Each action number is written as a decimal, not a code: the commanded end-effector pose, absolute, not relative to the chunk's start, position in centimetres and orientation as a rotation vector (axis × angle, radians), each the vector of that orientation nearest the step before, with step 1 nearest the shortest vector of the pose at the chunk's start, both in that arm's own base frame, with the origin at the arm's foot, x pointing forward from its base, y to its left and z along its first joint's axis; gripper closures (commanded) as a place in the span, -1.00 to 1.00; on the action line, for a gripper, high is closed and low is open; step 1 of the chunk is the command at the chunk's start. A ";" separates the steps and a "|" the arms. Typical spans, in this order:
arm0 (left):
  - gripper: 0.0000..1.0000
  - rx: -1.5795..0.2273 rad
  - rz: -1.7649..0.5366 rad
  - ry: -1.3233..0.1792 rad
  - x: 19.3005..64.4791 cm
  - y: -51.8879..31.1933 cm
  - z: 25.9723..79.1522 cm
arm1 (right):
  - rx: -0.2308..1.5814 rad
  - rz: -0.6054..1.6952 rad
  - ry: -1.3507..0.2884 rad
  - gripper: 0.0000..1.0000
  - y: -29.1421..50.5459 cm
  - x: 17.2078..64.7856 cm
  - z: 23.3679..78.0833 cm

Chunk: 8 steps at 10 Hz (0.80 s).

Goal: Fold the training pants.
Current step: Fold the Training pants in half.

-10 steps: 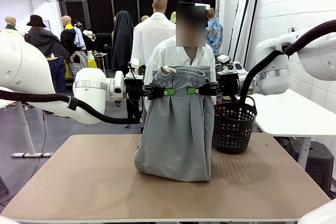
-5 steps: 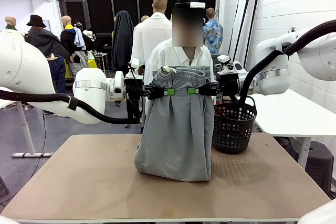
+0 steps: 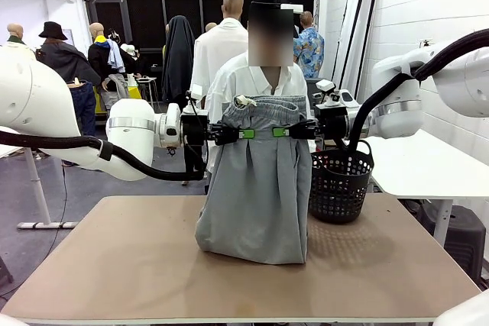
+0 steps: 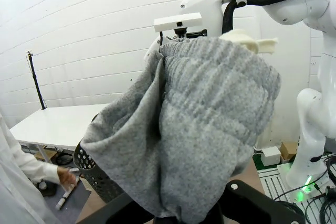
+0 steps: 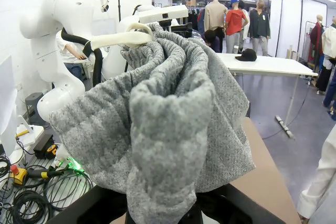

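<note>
Pinching the waistband of the grey training pants (image 3: 256, 188) with left gripper (image 3: 246, 133) and right gripper (image 3: 281, 132), holding them upright, lower end resting on the tan counter (image 3: 114, 265), just beside a black basket (image 3: 340, 185), white brick wall (image 3: 428, 20) running alongside.

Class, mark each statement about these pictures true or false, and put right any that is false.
1. The left jaws and the right jaws are both shut on the training pants, just below the waistband. True.
2. The pants lie folded flat on the table. False: they hang upright with their lower end resting on the table, not yet folded.
3. A black basket stands on the table, to the robot's right of the pants. True.
4. The person stands on the robot's side of the table. False: the person stands at the far side, behind the pants.
</note>
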<state>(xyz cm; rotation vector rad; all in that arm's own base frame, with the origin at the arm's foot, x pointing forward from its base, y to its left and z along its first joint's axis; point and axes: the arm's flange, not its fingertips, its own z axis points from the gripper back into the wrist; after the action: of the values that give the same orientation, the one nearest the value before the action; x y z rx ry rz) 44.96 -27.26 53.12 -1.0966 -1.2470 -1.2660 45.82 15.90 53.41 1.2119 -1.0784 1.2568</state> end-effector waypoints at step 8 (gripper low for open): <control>1.00 -1.075 -1.277 -1.263 44.8 -27.2 53.3 | 1.213 1.262 -1.078 1.00 16.0 45.5 53.5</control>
<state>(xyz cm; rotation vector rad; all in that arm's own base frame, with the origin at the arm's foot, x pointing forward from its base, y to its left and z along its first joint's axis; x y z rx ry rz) 44.96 -27.26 53.12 -1.0965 -1.2470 -1.2660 45.82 15.90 53.40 1.2119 -1.0784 1.2568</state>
